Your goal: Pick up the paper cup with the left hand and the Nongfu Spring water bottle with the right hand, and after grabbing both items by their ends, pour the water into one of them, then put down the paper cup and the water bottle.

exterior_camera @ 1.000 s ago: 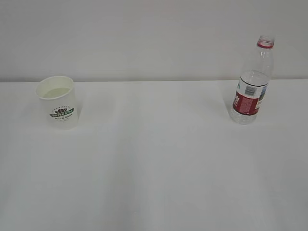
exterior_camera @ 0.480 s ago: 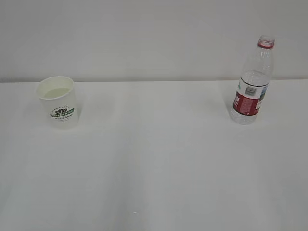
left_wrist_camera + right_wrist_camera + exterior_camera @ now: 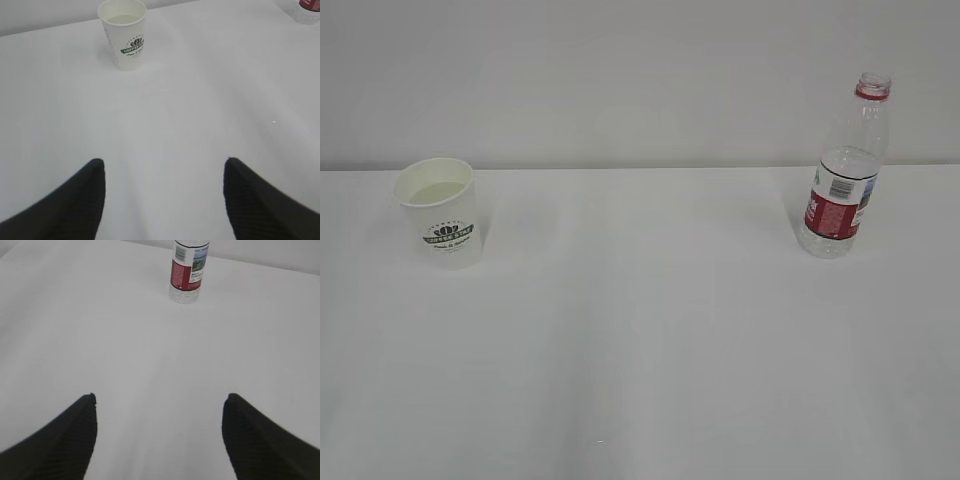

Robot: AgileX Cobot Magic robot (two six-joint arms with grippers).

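We list first the paper cup [image 3: 441, 212], standing upright at the far left of the white table [image 3: 640, 340], long axis vertical, mouth up, its dark green logo turned toward the near side; the water [image 3: 437, 192] lies in it as a pale, faintly yellowish pool below the rim. Second, the Nongfu Spring water bottle [image 3: 844, 170], at the far right, well apart from the cup, also upright with its red-ringed open neck pointing up and its red, white and green label band low on the body. Third, the left hand [image 3: 164, 170], seen in its wrist view only, fingers spread wide over bare table with nothing between them, the cup far ahead of it. Fourth, the right hand [image 3: 159, 402], likewise spread and holding nothing, the bottle far ahead. Against the earlier frames we find cup and bottle in the same places and postures.
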